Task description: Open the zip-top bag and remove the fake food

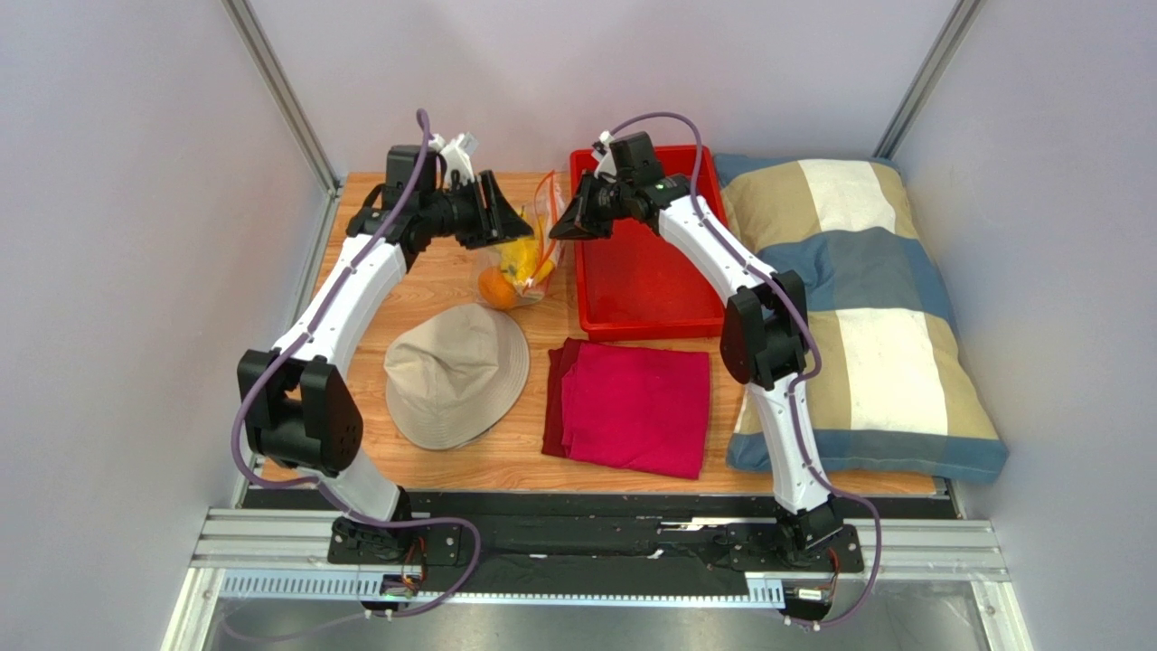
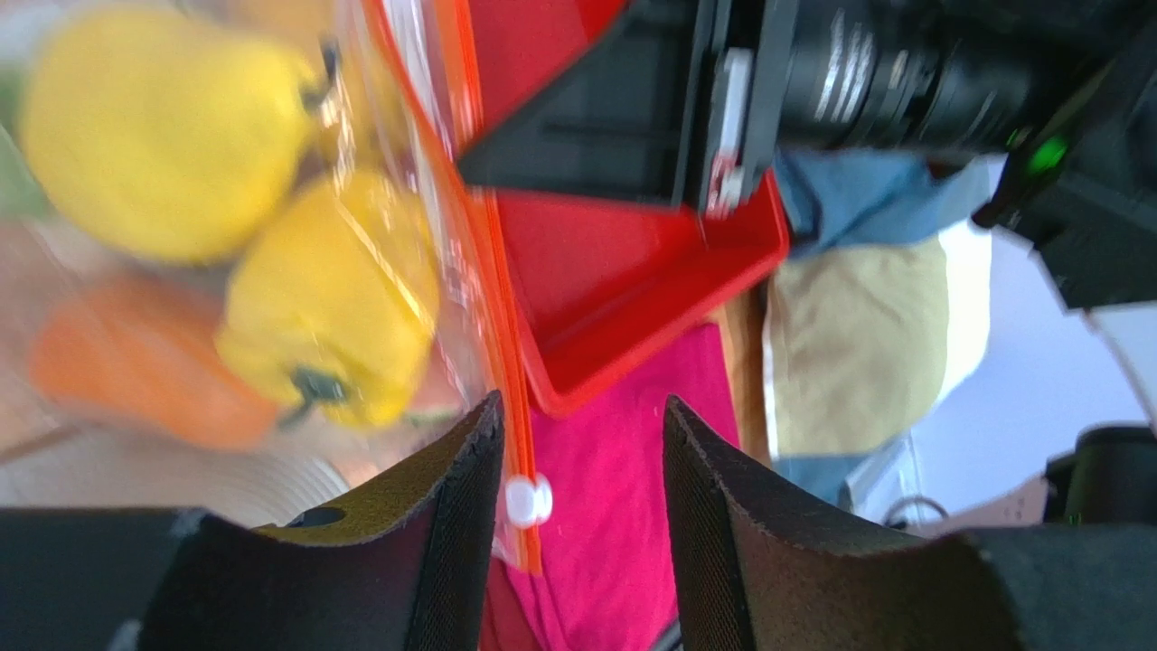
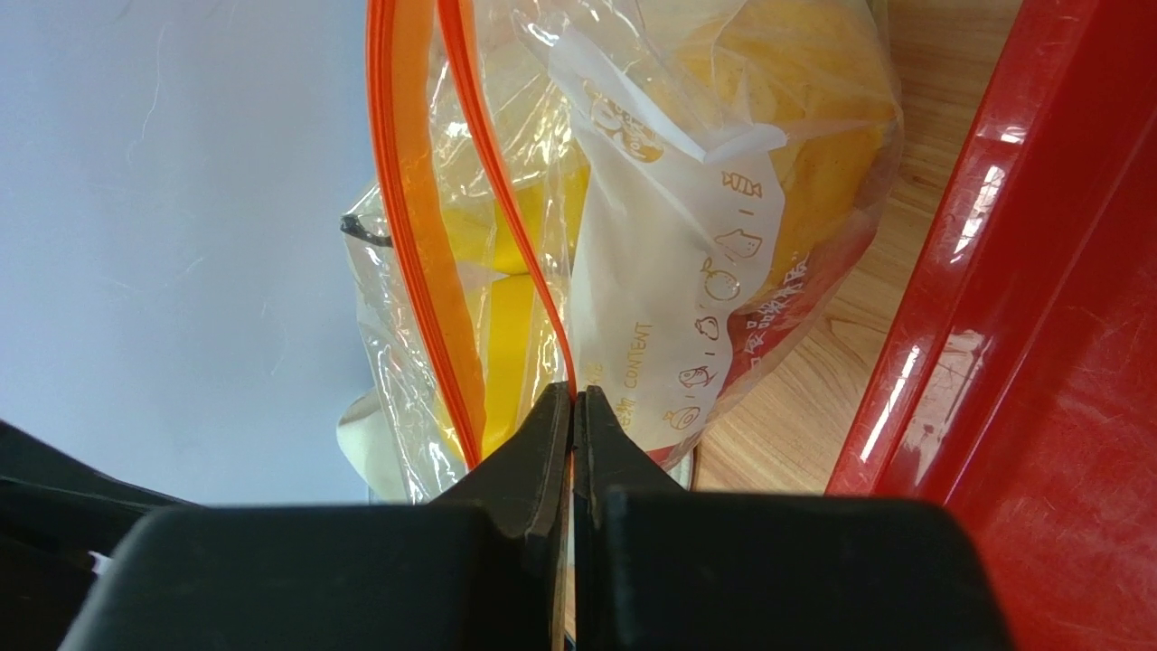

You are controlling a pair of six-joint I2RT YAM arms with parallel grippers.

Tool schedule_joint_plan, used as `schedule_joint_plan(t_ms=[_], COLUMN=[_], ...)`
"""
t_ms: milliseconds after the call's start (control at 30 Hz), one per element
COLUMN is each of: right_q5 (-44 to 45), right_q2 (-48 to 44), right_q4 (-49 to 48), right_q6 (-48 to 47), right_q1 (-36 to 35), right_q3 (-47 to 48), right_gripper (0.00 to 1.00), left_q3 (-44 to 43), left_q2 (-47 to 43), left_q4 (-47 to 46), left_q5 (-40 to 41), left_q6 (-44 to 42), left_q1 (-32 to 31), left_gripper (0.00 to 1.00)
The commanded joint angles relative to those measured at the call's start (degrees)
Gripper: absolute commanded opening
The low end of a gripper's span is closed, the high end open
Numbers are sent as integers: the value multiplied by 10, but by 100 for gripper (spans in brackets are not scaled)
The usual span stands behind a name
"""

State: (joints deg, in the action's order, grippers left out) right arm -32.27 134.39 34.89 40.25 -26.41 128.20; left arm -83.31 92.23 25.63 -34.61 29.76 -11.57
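The zip-top bag (image 1: pixel 527 251) stands on the table between my two grippers, its orange-red zip strip (image 3: pixel 421 231) parted at the top. The fake food inside includes a yellow fruit (image 2: pixel 156 129), a yellow bell pepper (image 2: pixel 333 305) and an orange (image 1: pixel 497 289). My right gripper (image 3: pixel 573 396) is shut on one lip of the bag's zip edge; it also shows in the top view (image 1: pixel 568 221). My left gripper (image 2: pixel 581 407) is open. The strip's end, with its white slider (image 2: pixel 527 499), hangs between the jaws, close to the left finger (image 2: pixel 435 543).
A red plastic tray (image 1: pixel 652 285) sits right of the bag. A beige hat (image 1: pixel 455 373) and a folded magenta cloth (image 1: pixel 632 403) lie nearer the front. A checked pillow (image 1: pixel 856 299) fills the right side. Walls close in left, right and behind.
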Motion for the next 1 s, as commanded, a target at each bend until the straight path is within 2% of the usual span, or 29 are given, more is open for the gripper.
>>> schedule_joint_plan(t_ms=[0, 200, 400, 500, 767, 967], right_q5=[-13, -24, -31, -31, -31, -36], right_q2=[-43, -55, -58, -62, -68, -70], right_q4=[-32, -48, -46, -46, -46, -47], right_q6=[3, 18, 21, 24, 25, 24], right_q1=[-3, -3, -4, -4, -5, -7], right_q3=[-4, -6, 4, 8, 11, 4], right_gripper=[0, 0, 0, 0, 0, 0], left_q3=[-69, -151, -254, -301, -338, -372], left_q2=[38, 103, 149, 170, 205, 237], left_q4=[10, 57, 115, 163, 195, 202], left_q5=[50, 135, 240, 324, 381, 405], left_q6=[5, -12, -55, -93, -93, -118], left_q1=[-10, -35, -71, -93, -108, -129], left_gripper=[49, 44, 47, 48, 44, 52])
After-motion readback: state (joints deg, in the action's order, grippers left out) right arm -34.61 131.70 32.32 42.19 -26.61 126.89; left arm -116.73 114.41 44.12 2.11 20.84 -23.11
